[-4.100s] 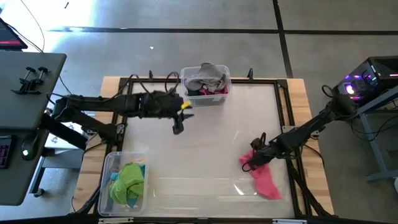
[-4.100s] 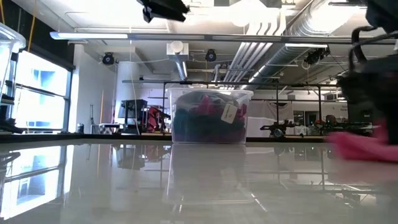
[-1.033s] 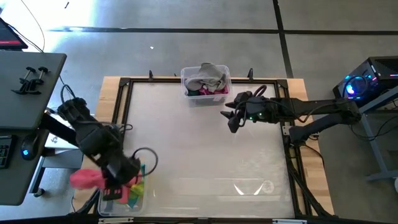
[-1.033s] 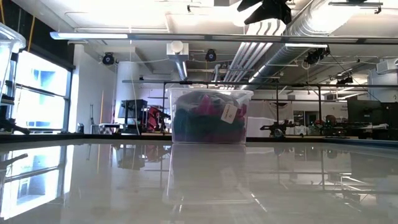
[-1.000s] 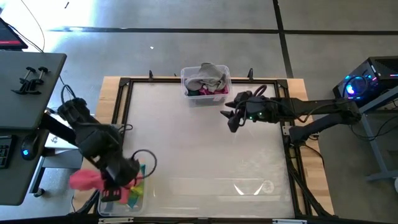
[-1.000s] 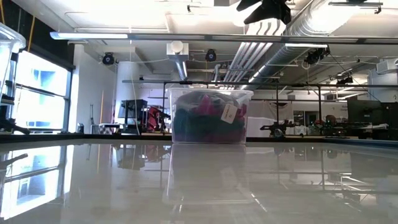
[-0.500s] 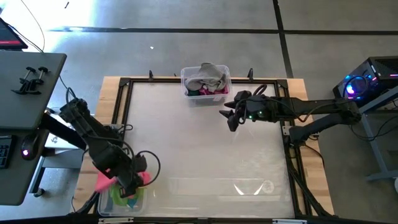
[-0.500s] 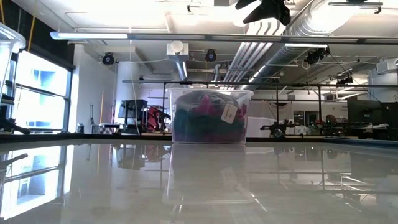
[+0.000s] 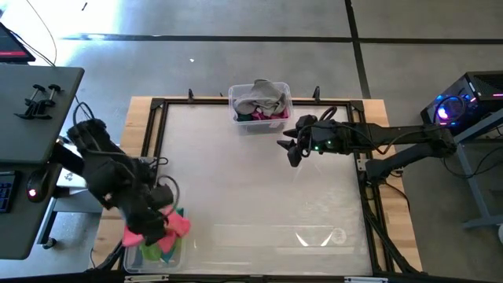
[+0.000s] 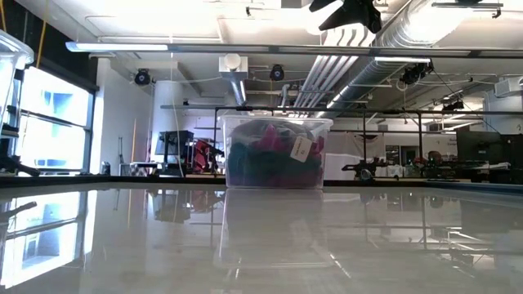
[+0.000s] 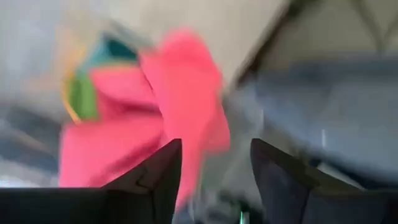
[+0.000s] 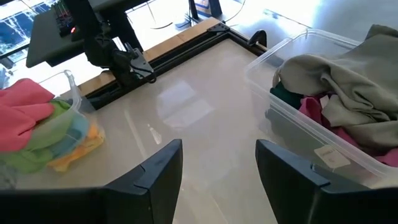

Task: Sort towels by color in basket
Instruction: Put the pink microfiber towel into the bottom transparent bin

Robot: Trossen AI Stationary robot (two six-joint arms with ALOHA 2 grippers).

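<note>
Pink towel (image 9: 153, 226), the widest thing at the near bin (image 9: 132, 258), lies draped over the lime towel (image 9: 151, 248) there; it looks light, limp, likely best pinched at a raised fold. Left gripper (image 9: 157, 222) over the bin, fingers apart, empty. Right gripper (image 9: 293, 149), open and empty, hovers well away beside the far bin (image 9: 259, 122).

Pink towel (image 9: 154, 226), over lime towel (image 12: 46, 142), cyan and yellow (partly hidden). Grey towel (image 9: 259, 96) above magenta towel (image 12: 310, 111); bins clear plastic.
</note>
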